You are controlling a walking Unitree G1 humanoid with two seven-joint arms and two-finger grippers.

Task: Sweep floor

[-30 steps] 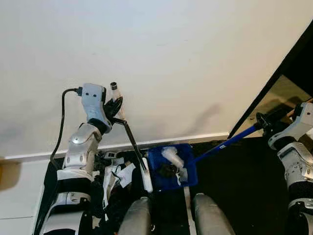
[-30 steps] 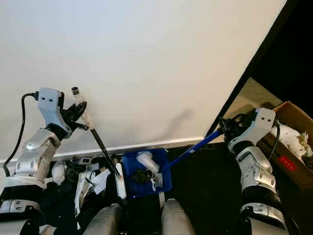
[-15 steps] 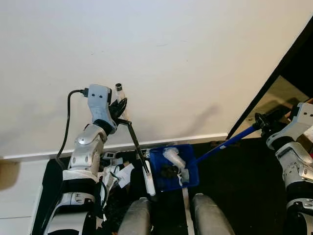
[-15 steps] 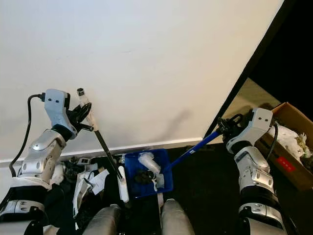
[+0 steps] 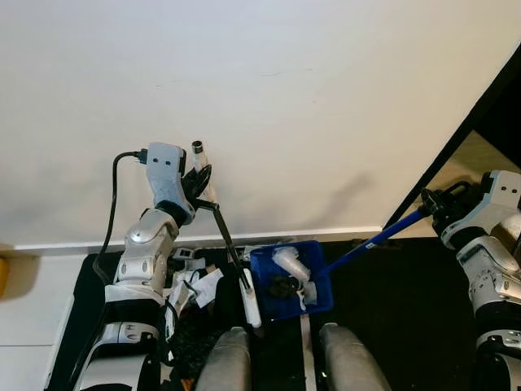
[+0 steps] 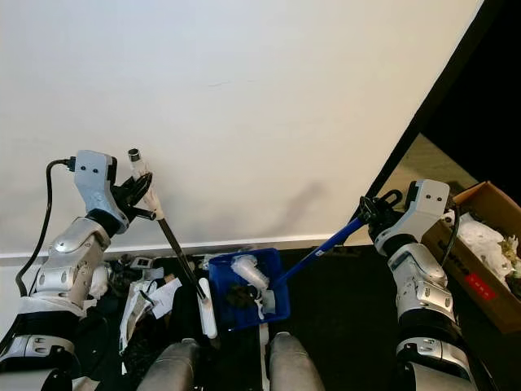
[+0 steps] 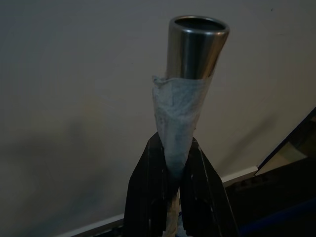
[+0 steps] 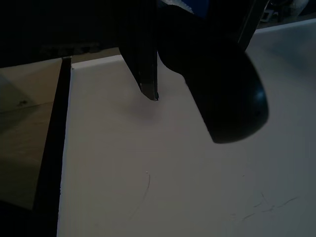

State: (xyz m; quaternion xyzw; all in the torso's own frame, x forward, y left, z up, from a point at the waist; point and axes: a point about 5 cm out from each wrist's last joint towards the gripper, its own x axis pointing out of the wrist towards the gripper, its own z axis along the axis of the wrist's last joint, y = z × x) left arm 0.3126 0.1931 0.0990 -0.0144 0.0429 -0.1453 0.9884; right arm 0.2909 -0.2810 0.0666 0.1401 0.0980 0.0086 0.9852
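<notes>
A blue dustpan (image 5: 291, 279) sits on the dark floor (image 5: 383, 285) at the foot of a white wall (image 5: 269, 106), just ahead of the robot's knees, already holding a white crumpled piece and some dark debris, which suggests the sweep is partly done. Litter (image 6: 146, 297) of white scraps and dark bits lies on the floor beside the pan on the robot's left, so by the look of it a fair share of the job remains. The pan's long blue handle (image 5: 374, 240) runs up and out toward the robot's right, its long axis slanting from the pan near the skirting board to the right gripper (image 6: 376, 213), whose black fingers are closed around the handle's dark rounded end, seen close in the right wrist view. The broom (image 5: 228, 244), a thin dark pole with a white head resting at the pan's left edge, leans the other way, its axis rising toward the robot's left and ending in a metal tip wrapped in pale tape. The left gripper (image 5: 198, 181) is clamped on that taped section, the two black fingers (image 7: 148, 192) pressed to either side of it. A cardboard box (image 6: 480, 252) with pale contents stands well apart at the far right.
</notes>
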